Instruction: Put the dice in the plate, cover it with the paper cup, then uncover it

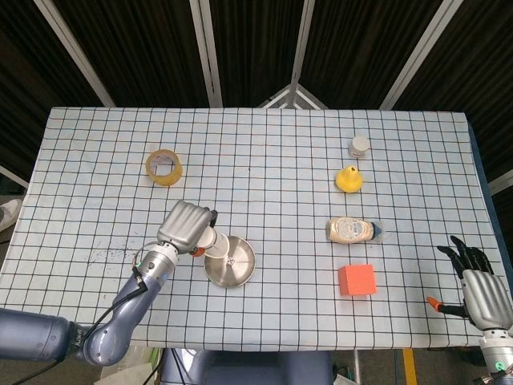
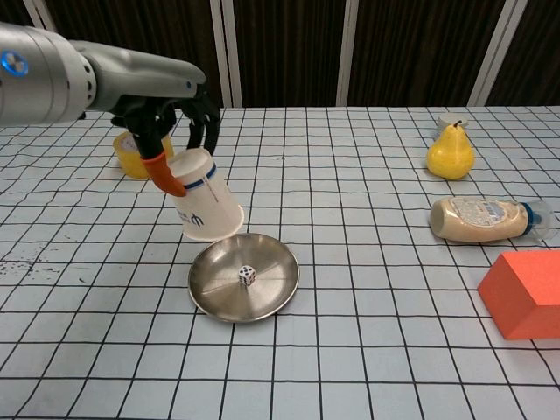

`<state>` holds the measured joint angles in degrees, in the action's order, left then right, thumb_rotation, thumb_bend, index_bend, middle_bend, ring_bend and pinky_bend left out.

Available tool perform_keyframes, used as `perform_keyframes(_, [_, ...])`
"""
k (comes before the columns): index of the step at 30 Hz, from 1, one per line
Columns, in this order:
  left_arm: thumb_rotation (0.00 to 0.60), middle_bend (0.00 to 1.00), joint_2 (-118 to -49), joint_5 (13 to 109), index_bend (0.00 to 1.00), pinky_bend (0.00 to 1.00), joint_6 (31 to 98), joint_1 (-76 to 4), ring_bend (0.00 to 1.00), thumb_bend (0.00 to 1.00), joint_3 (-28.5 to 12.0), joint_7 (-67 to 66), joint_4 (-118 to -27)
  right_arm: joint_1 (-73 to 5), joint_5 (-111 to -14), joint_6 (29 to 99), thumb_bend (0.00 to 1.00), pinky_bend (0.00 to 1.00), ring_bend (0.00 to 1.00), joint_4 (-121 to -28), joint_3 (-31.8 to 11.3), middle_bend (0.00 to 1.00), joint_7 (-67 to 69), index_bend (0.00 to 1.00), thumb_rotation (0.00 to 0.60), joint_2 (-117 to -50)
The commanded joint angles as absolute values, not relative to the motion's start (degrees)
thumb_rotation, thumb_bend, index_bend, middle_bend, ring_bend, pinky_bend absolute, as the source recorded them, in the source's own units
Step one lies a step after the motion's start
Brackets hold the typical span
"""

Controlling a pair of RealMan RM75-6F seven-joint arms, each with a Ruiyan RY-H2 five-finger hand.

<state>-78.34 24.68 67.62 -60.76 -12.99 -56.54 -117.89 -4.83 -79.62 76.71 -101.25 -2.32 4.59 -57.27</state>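
dark slatted panels stand behind the counter [image 2: 367,350], which wears a white cloth ruled in black squares. left robot hand [image 2: 166,118] holds the cup [image 2: 205,206] from above, fingers wrapped round its base, an orange thumb tip against its side. cup is upside down and tilted, mouth low and turned toward the plate [image 2: 271,302], hanging just over the plate's rim on the side nearest this robot hand. the head view shows the same robot hand [image 1: 187,224] with the cup [image 1: 210,241] beside the plate [image 1: 242,273].

dice [image 2: 248,276] lies uncovered in the middle of the plate, below and to the inner side of the left robot hand. tape [image 2: 129,149] sits just behind that robot hand.

right robot hand [image 1: 479,290] rests at the counter's near corner, fingers spread, holding nothing. orange block [image 1: 357,280] lies to its inner side, the bottle [image 1: 349,230] on its side beyond the block, the pear [image 1: 347,179] farther still, and a small grey jar [image 1: 359,146] past that.
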Motion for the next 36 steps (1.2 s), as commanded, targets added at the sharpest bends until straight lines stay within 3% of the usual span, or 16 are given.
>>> perform_keyframes(1, [0.6, 0.52, -81.4, 23.1, 0.48, 0.86, 67.6, -62.7, 0.73, 0.41, -12.9, -57.3, -116.3, -4.8, -79.6, 76.7, 0.14, 0.0, 0.1, -101.2, -2.3, 0.03, 4.6, 0.19, 0.6, -57.3])
perform_keyframes(8, [0.6, 0.53, -85.8, 20.6, 0.48, 0.86, 67.1, -65.5, 0.73, 0.4, -12.6, -57.7, -113.9, -4.6, -79.2, 76.8, 0.14, 0.0, 0.1, -101.0, -2.5, 0.03, 5.3, 0.19, 0.6, -57.1])
perform_keyframes(22, [0.6, 0.52, -88.1, 18.4, 0.48, 0.86, 71.2, -68.0, 0.73, 0.4, -10.5, -61.3, -111.6, -4.6, -79.4, 76.6, 0.14, 0.0, 0.1, -100.9, -2.4, 0.03, 5.7, 0.19, 0.6, -56.9])
perform_keyframes(36, [0.6, 0.52, -91.0, 19.9, 0.48, 0.86, 69.1, -68.0, 0.73, 0.4, -9.0, -59.2, -107.7, -4.6, -79.1, 76.5, 0.14, 0.0, 0.1, -100.7, -2.6, 0.03, 6.1, 0.19, 0.6, -56.8])
